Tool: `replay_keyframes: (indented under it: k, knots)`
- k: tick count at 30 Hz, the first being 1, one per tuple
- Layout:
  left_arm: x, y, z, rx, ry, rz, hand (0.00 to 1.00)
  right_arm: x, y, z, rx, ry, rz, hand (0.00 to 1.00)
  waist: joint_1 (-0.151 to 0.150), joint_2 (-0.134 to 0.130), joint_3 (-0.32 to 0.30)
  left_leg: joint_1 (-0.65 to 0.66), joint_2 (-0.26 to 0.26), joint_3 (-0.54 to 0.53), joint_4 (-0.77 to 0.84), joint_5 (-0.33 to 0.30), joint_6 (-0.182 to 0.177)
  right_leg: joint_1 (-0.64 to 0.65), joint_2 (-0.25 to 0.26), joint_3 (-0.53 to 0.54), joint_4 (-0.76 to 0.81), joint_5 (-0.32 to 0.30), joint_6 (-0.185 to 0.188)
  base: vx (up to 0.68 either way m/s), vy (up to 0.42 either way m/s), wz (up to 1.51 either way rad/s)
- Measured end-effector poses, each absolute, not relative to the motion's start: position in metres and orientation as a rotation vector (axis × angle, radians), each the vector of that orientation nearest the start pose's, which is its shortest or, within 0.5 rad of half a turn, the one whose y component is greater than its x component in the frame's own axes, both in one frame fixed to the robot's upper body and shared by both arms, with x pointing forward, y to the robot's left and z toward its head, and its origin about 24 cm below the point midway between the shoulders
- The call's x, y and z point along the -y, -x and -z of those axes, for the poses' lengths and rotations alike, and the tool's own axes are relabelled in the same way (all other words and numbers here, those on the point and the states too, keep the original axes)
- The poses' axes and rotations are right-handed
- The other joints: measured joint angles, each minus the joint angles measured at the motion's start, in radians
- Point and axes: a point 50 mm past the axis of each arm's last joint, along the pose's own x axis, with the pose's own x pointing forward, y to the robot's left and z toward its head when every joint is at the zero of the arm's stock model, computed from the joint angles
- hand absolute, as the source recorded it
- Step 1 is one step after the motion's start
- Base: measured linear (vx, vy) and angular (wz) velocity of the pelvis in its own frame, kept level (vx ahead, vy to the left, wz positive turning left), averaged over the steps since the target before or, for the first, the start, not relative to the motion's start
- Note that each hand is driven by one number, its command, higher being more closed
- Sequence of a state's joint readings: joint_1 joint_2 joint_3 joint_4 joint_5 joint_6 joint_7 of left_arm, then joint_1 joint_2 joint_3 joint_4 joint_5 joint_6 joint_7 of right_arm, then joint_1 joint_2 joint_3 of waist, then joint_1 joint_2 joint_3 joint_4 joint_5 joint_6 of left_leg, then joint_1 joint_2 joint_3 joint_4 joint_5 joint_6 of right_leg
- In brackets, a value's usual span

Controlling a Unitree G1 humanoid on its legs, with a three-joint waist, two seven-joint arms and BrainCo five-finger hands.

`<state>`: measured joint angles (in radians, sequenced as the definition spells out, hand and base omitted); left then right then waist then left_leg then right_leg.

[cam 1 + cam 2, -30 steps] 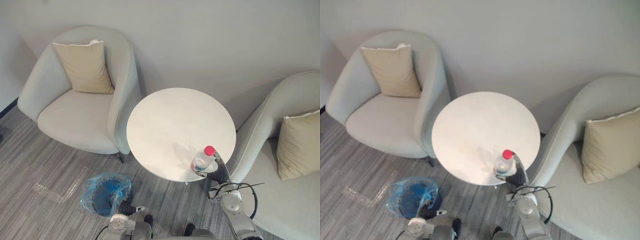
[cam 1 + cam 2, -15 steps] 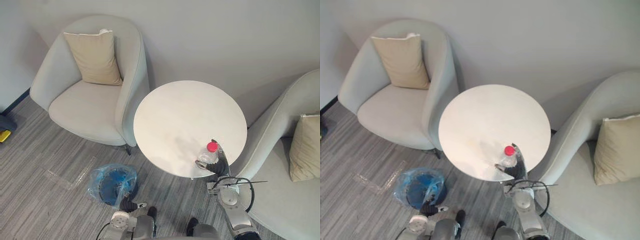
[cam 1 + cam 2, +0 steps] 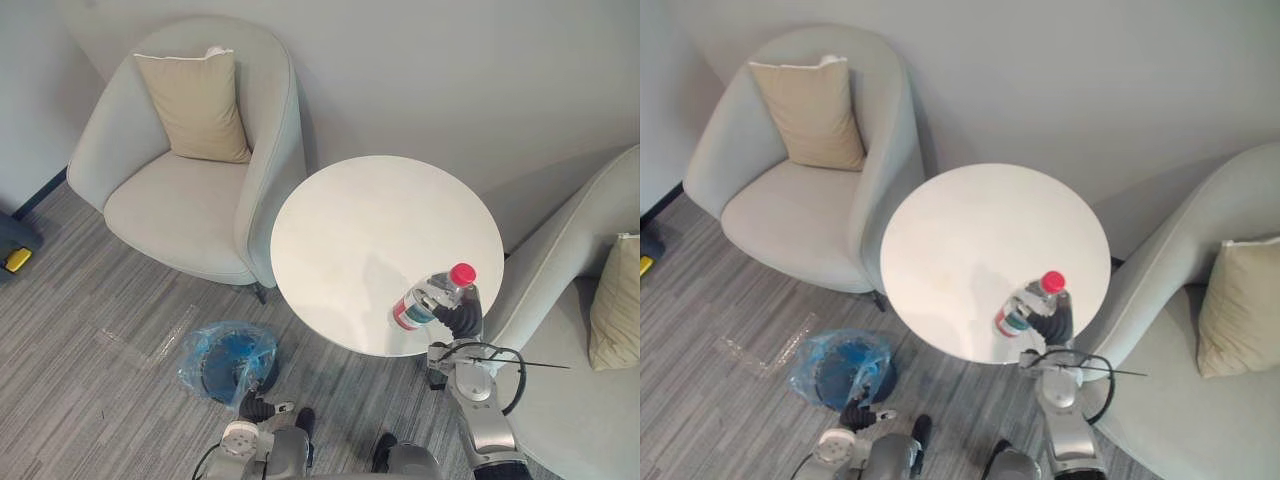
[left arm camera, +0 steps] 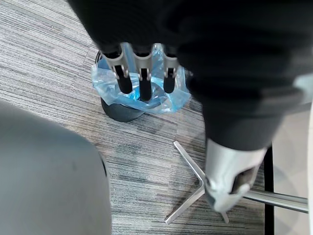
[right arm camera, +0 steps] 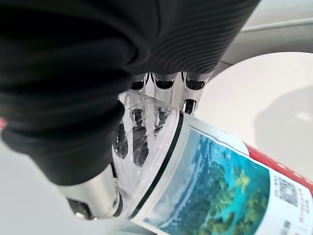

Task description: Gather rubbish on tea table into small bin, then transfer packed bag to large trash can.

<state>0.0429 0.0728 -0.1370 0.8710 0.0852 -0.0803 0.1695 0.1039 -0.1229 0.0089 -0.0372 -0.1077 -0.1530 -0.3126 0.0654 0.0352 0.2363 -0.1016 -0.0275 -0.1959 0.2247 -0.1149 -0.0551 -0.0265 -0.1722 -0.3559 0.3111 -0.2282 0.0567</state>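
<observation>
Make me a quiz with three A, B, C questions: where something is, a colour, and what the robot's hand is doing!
1. Where is the small bin? A. on a shelf B. on the floor beside the table C. inside a box
2. What colour is the bottle cap? A. red B. green C. yellow
3. What is the right hand doing? A. lying flat and empty B. curled round the bottle C. waving a cloth

Answers: 1 B, it stands on the floor near the table. 2 A, the cap shows red. 3 B, its fingers wrap the bottle in the right wrist view.
</observation>
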Motion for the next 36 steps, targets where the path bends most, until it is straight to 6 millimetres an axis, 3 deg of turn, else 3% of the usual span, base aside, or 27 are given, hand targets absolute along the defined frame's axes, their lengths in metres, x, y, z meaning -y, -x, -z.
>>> replay_keyframes:
  k: [10, 16, 27, 29, 31, 32, 33, 36]
  knots:
    - [-0.165, -0.151, 0.134, -0.815, -0.271, -0.024, 0.00, 0.183, -0.212, -0.055, 0.158, 0.204, 0.249, 1.00, -0.007, -0.020, -0.006, 0.030, 0.005, 0.037, -0.017, -0.001, 0.002, 0.002, 0.002, 0.041, -0.004, 0.002, 0.001, -0.01, 0.011, -0.11]
    - [-0.165, -0.146, 0.137, -0.833, -0.281, -0.016, 0.00, 0.171, -0.207, -0.058, 0.181, 0.172, 0.205, 1.00, -0.011, -0.037, -0.046, 0.055, 0.013, 0.049, -0.031, -0.001, 0.003, 0.036, 0.017, 0.053, -0.056, 0.024, 0.004, 0.03, 0.001, -0.07]
    - [-0.146, -0.148, 0.135, -0.810, -0.245, 0.016, 0.00, 0.147, -0.201, -0.079, 0.291, 0.178, 0.120, 1.00, -0.020, -0.023, -0.055, 0.020, 0.003, -0.003, 0.021, 0.018, 0.008, 0.073, 0.028, -0.007, -0.110, 0.056, -0.003, -0.05, -0.005, 0.16]
    - [-0.139, -0.151, 0.133, -0.796, -0.226, 0.023, 0.00, 0.139, -0.208, -0.090, 0.348, 0.174, 0.084, 1.00, -0.018, -0.007, -0.048, -0.048, 0.011, 0.029, 0.062, 0.038, 0.006, 0.028, 0.035, -0.014, -0.087, 0.066, -0.019, -0.16, 0.009, 0.10]
    - [-0.137, -0.153, 0.132, -0.788, -0.222, 0.026, 0.00, 0.134, -0.213, -0.096, 0.381, 0.158, 0.077, 1.00, -0.025, -0.023, -0.042, -0.066, 0.011, 0.081, -0.009, 0.109, 0.025, -0.008, 0.007, -0.039, -0.118, 0.105, -0.045, -0.15, 0.023, 0.21]
    - [-0.133, -0.155, 0.130, -0.776, -0.223, 0.033, 0.00, 0.133, -0.215, -0.100, 0.399, 0.166, 0.076, 1.00, -0.027, -0.017, -0.036, -0.084, 0.048, 0.183, 0.093, 0.043, 0.053, -0.020, 0.002, -0.062, -0.116, 0.118, -0.046, -0.16, 0.041, 0.31]
    - [-0.132, -0.154, 0.131, -0.780, -0.230, 0.041, 0.00, 0.133, -0.216, -0.099, 0.399, 0.178, 0.082, 1.00, -0.033, -0.015, -0.037, -0.086, 0.085, 0.256, 0.175, -0.009, 0.053, -0.023, -0.001, -0.076, -0.109, 0.118, -0.046, -0.16, 0.043, 0.38]
    - [-0.128, -0.144, 0.137, -0.821, -0.256, 0.080, 0.00, 0.147, -0.219, -0.086, 0.342, 0.219, 0.144, 1.00, -0.074, -0.008, -0.046, 0.004, 0.181, 0.418, 0.211, -0.088, 0.012, -0.017, -0.030, -0.136, -0.106, 0.137, -0.027, -0.14, 0.148, 0.66]
